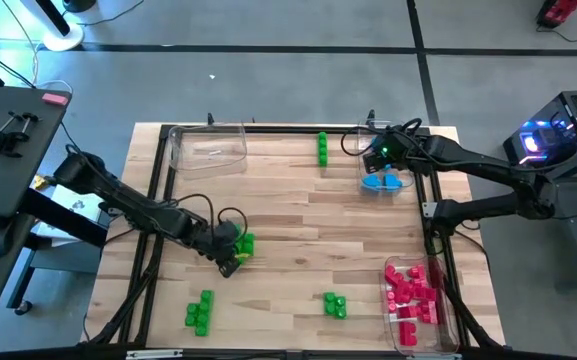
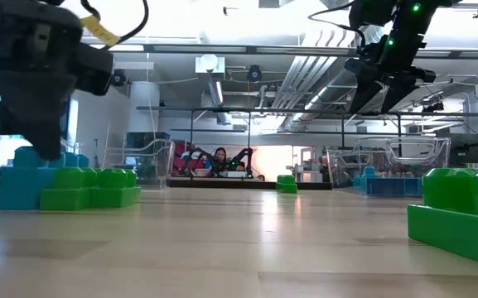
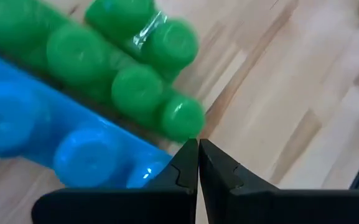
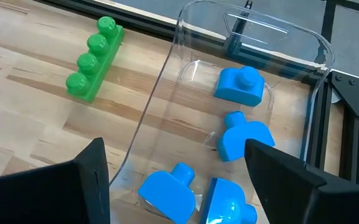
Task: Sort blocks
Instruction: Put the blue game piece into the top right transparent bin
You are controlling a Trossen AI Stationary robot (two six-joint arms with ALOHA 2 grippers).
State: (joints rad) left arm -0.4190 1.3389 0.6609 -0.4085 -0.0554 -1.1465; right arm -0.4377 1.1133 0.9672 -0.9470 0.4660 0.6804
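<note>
The left gripper (image 1: 230,262) is low over the counter (image 1: 288,230) at about seven o'clock from its middle, its jaws clenched together with nothing between them; its wrist view shows the closed tips (image 3: 198,163) right at the edge of a blue block (image 3: 55,146) that lies against a cluster of green blocks (image 3: 129,68). From above, that green cluster (image 1: 245,243) sits just beside the gripper, toward three o'clock of it. The right gripper (image 1: 380,153) hangs at about one o'clock over a clear tray (image 4: 254,93) near the counter's far right edge, jaws partly open, empty. In that tray lie four blue blocks (image 4: 238,84). A green four-stud bar (image 1: 322,148) lies on the wood near twelve o'clock, just beside the tray. Two more green groups rest near the front edge, one at about seven o'clock (image 1: 201,312) and one at six o'clock (image 1: 335,304). Red-pink blocks (image 1: 413,290) fill a second clear tray (image 1: 450,325) at five o'clock. A third clear tray (image 1: 206,148) stands at eleven o'clock.
</note>
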